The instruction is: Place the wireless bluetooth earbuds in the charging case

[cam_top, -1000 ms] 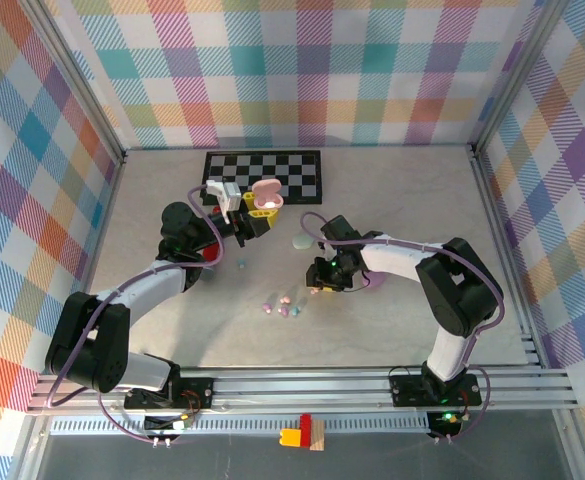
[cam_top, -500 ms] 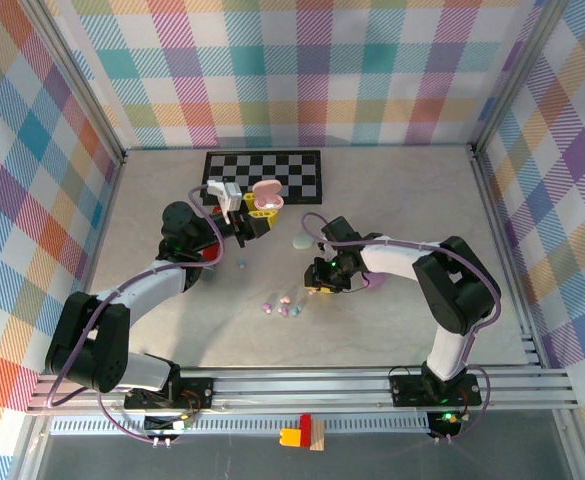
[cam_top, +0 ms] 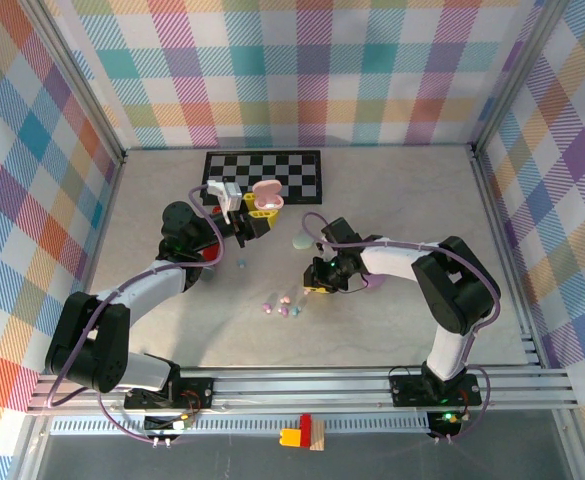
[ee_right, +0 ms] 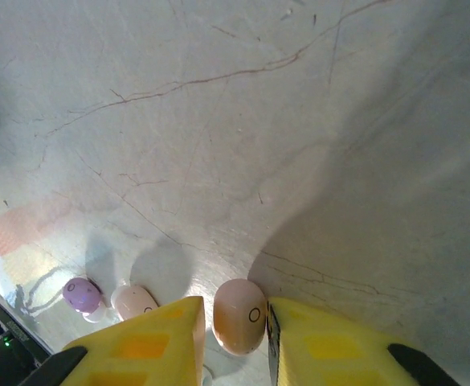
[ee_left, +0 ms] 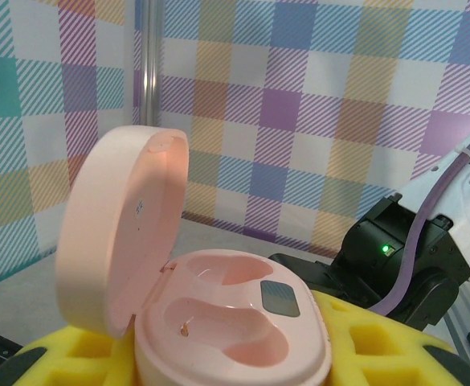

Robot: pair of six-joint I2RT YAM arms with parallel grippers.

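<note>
1. The pink earbud [ee_right: 239, 316] lies on the table [ee_right: 218, 121] between the two yellow pads [ee_right: 150, 342] of the right gripper [cam_top: 316, 288]. It is right against one pad, and a thin gap shows at the other.
2. That gripper's jaws stand parted around the earbud and are not clamped on it.
3. A whitish earbud [ee_right: 134, 301] and a lilac earbud [ee_right: 82, 293] lie side by side just past the pad with the gap.
4. The pink charging case [ee_left: 218, 322] is gripped between the yellow pads of the left gripper [cam_top: 256, 212]. Its lid is swung up and both hollows are empty.
5. From above, the case sits at the near edge of the checkered mat [cam_top: 302, 175], well apart from the earbuds.
6. A green case [cam_top: 300, 241] lies on the table between the two grippers.
</note>
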